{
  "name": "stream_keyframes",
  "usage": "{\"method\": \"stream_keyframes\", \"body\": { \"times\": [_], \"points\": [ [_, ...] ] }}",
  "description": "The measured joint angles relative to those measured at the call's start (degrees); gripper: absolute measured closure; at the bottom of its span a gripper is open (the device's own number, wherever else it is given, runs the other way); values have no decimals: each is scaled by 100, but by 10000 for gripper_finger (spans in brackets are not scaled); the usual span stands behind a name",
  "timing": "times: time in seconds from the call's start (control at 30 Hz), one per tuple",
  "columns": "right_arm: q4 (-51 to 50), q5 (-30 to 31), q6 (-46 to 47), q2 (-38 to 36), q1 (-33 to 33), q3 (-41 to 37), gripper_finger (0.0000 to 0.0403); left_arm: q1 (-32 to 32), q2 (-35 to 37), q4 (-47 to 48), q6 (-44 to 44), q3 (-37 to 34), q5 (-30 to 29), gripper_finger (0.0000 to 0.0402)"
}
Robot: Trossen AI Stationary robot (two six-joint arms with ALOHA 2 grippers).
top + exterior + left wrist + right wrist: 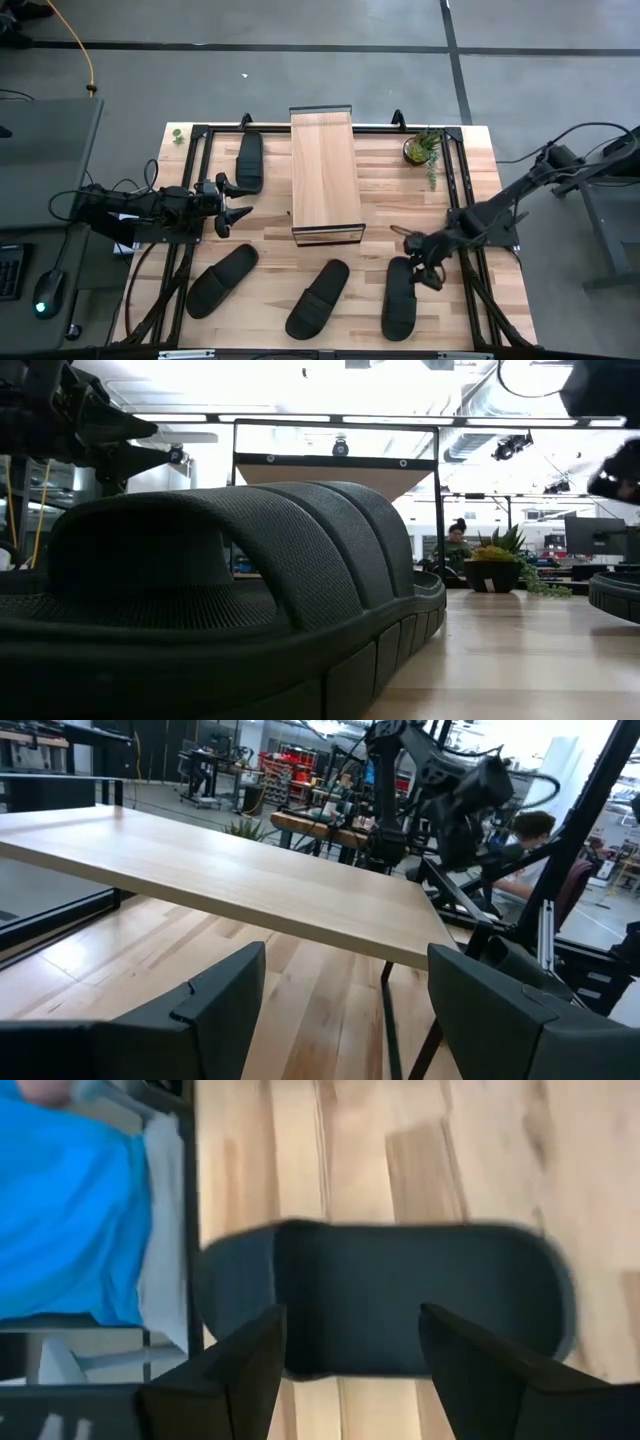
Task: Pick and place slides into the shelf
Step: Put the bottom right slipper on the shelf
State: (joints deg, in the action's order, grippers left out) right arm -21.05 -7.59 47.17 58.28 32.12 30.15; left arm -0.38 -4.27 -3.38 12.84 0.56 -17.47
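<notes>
The shelf [326,176] stands near the far middle of the wooden table [480,180], its light-wood top bare, with no sandal on it; what lies under the plank cannot be seen from above. Four black slides lie on the tabletop around it. One slide [249,160] rests just beside the shelf's left edge, lengthwise along it, toward the far side. The other three lie in a row along the near edge: a left slide [221,280] angled, a middle slide [318,298] angled likewise, and a right slide [400,297] nearly straight. In the low view the middle slide [230,600] fills the foreground with its ribbed strap. The left gripper [233,200] hovers left of the shelf, near the far slide's toe, fingers spread wide and holding nothing; its wrist view shows the shelf plank [230,870] ahead between its open fingers [215,1010]. The right gripper [425,258] hangs over the heel end of the right slide, fingers parted and empty, and its wrist view shows that slide [400,1295] below, between the fingers [245,1370]. A small potted plant [424,148] sits at the table's far right corner.
</notes>
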Motion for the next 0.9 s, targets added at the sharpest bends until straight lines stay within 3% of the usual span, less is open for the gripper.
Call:
{"method": "stream_keyframes", "body": {
  "times": [0.13,0.33,0.9],
  "points": [
    [114,-287,287,494,164,0,182,-2,0,0,0,0,2,140],
    [1053,-639,518,930,354,0,182,0,0,0,-7,0,2,140],
    [2209,-625,833,2011,608,0,182,-2,0,2,-11,0,7,140]
  ]
}}
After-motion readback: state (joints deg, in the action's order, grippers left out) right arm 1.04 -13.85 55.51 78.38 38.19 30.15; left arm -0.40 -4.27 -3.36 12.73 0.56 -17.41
